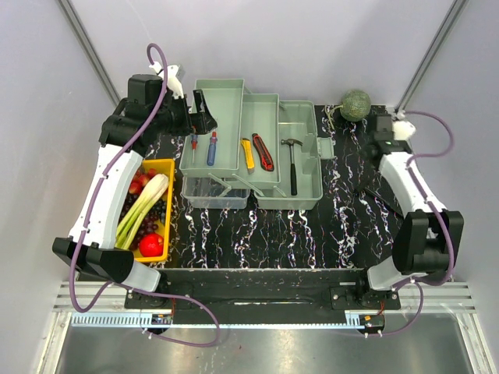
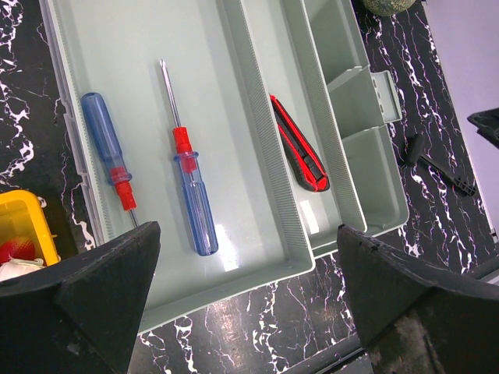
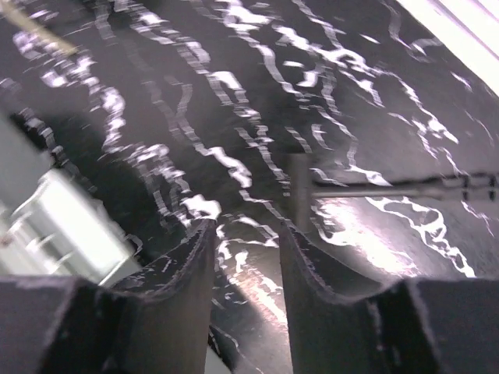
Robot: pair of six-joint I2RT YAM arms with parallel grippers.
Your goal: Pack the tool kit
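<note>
While the left gripper (image 2: pixel 245 234) hangs wide open and empty over the toolbox's (image 1: pixel 304 117) left fold-out tray, where two blue-handled screwdrivers (image 2: pixel 191 195) lie, the right gripper (image 3: pixel 248 227) is moving fast well above the table (image 1: pixel 312 234) to the box's right, its fingers a narrow gap apart and holding nothing. With the red utility knife (image 2: pixel 300 152) and hammer (image 1: pixel 292 160) already stowed, the step seems to be fetching a small black tool (image 2: pixel 437 167) lying beside the box. That calls for the right claw to straddle its shaft squarely before closing.

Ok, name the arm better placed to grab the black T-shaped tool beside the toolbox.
Right: the right claw is moving near the T-shaped tool; the left claw hangs open over the screwdriver tray.
</note>
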